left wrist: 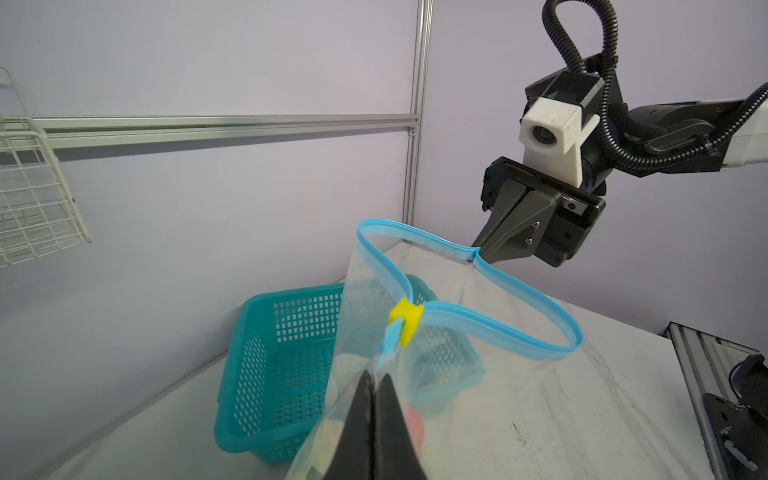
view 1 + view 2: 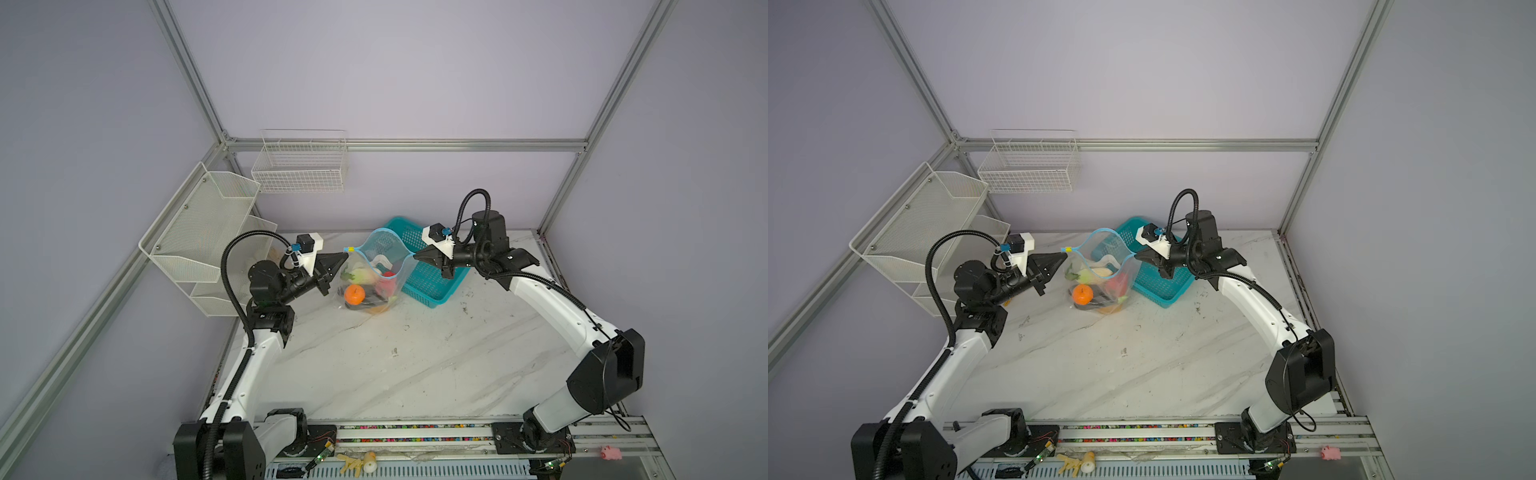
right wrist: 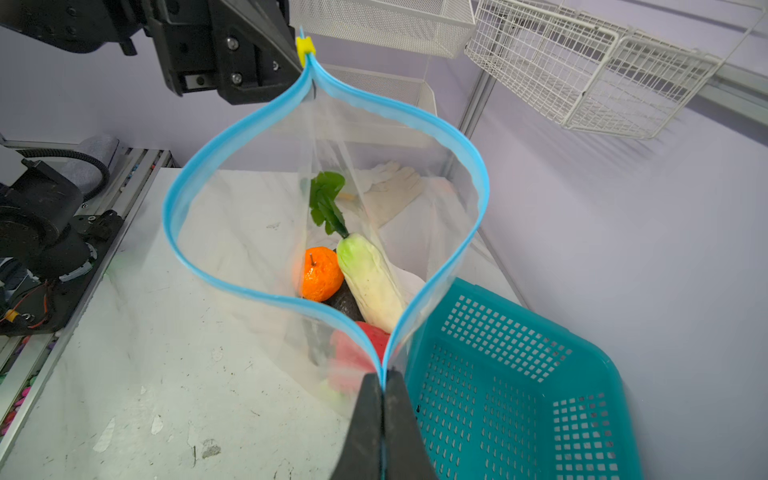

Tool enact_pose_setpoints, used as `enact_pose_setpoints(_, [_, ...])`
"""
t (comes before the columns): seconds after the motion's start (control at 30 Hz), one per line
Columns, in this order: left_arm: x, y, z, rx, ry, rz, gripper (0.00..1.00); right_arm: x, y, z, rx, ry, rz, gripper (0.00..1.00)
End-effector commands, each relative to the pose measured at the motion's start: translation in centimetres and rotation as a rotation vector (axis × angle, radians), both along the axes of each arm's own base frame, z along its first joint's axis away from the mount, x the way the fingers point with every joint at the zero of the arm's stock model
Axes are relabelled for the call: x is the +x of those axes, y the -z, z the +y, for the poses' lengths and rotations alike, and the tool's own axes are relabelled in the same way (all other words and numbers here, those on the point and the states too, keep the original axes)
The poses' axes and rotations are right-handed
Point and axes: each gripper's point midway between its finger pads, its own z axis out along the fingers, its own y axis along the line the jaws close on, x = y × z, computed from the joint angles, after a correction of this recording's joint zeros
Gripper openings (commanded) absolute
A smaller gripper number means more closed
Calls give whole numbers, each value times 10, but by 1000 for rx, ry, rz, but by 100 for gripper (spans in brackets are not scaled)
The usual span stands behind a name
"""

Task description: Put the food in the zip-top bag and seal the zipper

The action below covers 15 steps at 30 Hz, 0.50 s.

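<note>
I have both grippers pinched tight on the zipper (image 3: 172, 208), one at each end of the mouth of the zip-top bag (image 3: 257, 199). My left gripper (image 1: 374, 376) clamps the blue strip just below the yellow slider (image 1: 405, 318). My right gripper (image 3: 382, 374) clamps the opposite end.

From my left wrist, my own fingers and the crinkled wall cover nearly all the food. Looking down the mouth from my right wrist, I can see a toy mandarin (image 3: 320, 274) and a white radish (image 3: 370, 286) with green leaves. A dark piece (image 3: 345, 301) is wedged under them and mostly hidden, and a red piece (image 3: 353, 353) is blurred behind the near strip. A pale glove-shaped thing (image 3: 390, 187) shows through the far wall, and I cannot tell whether it lies inside or behind.

The bag hangs between my grippers with its bottom in the air above the marble table (image 2: 415, 365), just beside the teal basket (image 3: 519, 374). Its mouth faces up, spread into a lens. The long axis of the mouth runs from gripper to gripper, left to right in both top views, with the slider at my left end.
</note>
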Motion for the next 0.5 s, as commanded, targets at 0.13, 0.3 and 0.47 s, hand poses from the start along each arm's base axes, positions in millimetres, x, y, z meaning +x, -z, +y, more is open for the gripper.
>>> enact_pose_setpoints(0.13, [-38,19,-8,-33,-31,38,0,-15,-39,-13,15,33,-28,0])
enact_pose_setpoints(0.3, [-51,25,-10,-41,-22,50,0,-18,-38,-16,5,50,-5,0])
enact_pose_setpoints(0.47, [-53,28,-14,-46,-1,53,0,-29,-30,-17,-5,14,-7,15])
